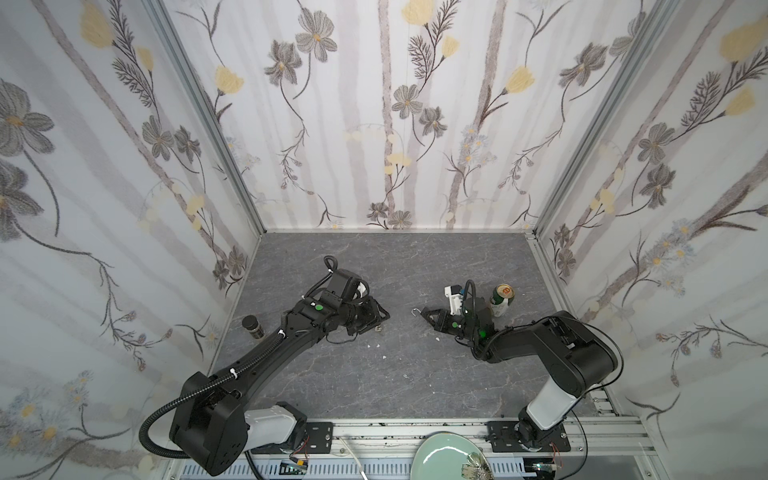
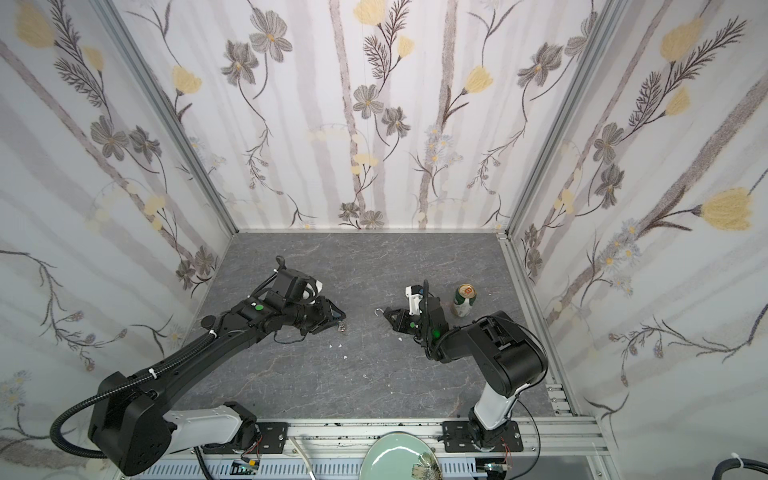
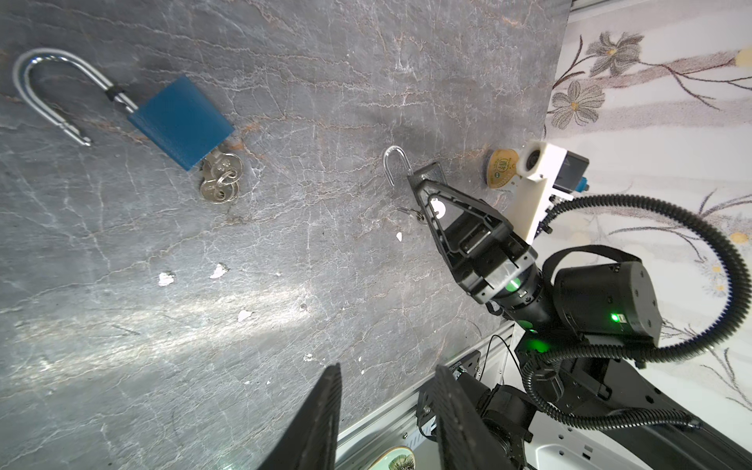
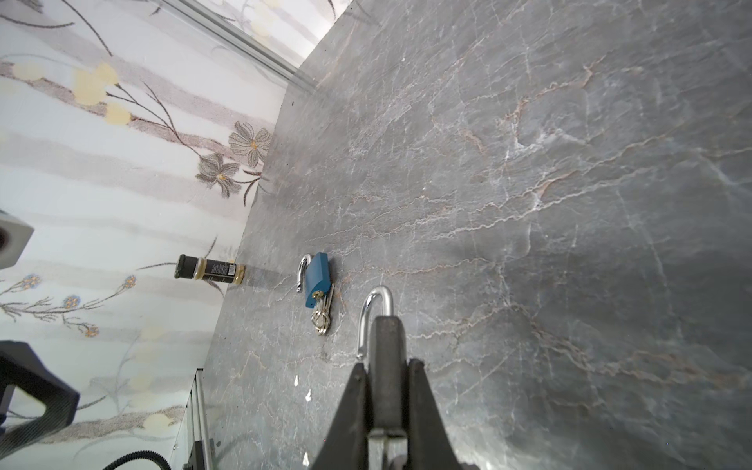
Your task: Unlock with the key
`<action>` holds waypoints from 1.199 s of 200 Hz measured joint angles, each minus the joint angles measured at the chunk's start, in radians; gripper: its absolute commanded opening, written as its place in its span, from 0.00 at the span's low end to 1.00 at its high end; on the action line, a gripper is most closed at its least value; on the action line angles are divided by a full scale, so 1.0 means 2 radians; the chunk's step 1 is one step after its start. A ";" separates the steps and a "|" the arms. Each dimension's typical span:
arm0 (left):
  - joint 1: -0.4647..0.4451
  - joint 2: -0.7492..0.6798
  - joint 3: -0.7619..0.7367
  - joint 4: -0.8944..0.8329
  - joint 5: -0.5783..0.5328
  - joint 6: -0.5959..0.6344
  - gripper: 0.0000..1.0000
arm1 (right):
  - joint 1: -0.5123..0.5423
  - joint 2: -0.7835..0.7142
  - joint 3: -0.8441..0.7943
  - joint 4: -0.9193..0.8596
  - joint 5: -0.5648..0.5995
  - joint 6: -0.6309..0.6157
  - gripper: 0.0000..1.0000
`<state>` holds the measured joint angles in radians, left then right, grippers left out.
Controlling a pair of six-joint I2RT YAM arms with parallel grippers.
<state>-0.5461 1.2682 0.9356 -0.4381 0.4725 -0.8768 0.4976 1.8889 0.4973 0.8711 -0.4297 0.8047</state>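
Observation:
A blue padlock (image 3: 181, 122) lies flat on the grey table, its steel shackle (image 3: 44, 81) swung open. A bunch of keys (image 3: 219, 177) sits at its keyhole end. The same padlock (image 4: 317, 276) and keys (image 4: 321, 315) show in the right wrist view. My left gripper (image 3: 386, 390) hovers near it, open and empty. In both top views the left gripper (image 1: 382, 318) covers the blue padlock; only the keys (image 1: 379, 328) peek out. My right gripper (image 1: 426, 312) is shut on a second, dark grey padlock (image 4: 388, 358), whose shackle (image 4: 376, 305) is open too.
A green can (image 1: 503, 299) stands just behind the right wrist. A dark-capped spice jar (image 1: 252, 327) stands by the left wall. A pale green plate (image 1: 440, 457) lies beyond the front rail. Small white flecks (image 3: 219, 270) dot the table between the arms.

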 measured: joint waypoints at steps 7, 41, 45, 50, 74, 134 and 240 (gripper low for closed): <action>0.000 0.000 -0.001 0.000 0.000 -0.002 0.40 | 0.001 0.008 0.005 0.000 0.002 0.003 0.00; 0.000 0.000 -0.002 0.001 0.001 -0.004 0.40 | 0.006 0.044 0.028 0.002 0.011 0.015 0.02; 0.000 0.000 -0.002 0.001 0.001 -0.005 0.40 | 0.006 0.047 0.030 0.002 0.012 0.016 0.02; 0.000 0.000 -0.002 0.002 0.001 -0.006 0.40 | 0.007 0.051 0.031 0.002 0.012 0.016 0.03; 0.000 0.001 -0.002 0.007 0.002 -0.006 0.40 | 0.011 0.070 0.040 -0.001 0.014 0.020 0.04; 0.001 0.003 -0.002 0.009 0.002 -0.006 0.40 | 0.013 0.079 0.049 -0.009 0.018 0.025 0.29; 0.017 -0.012 -0.010 0.005 -0.008 -0.006 0.44 | -0.010 -0.053 0.030 -0.168 0.090 -0.011 0.42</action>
<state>-0.5117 1.2438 0.9154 -0.4290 0.4561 -0.8894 0.4767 1.7828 0.5571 0.5358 -0.2493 0.7822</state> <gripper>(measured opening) 0.429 0.408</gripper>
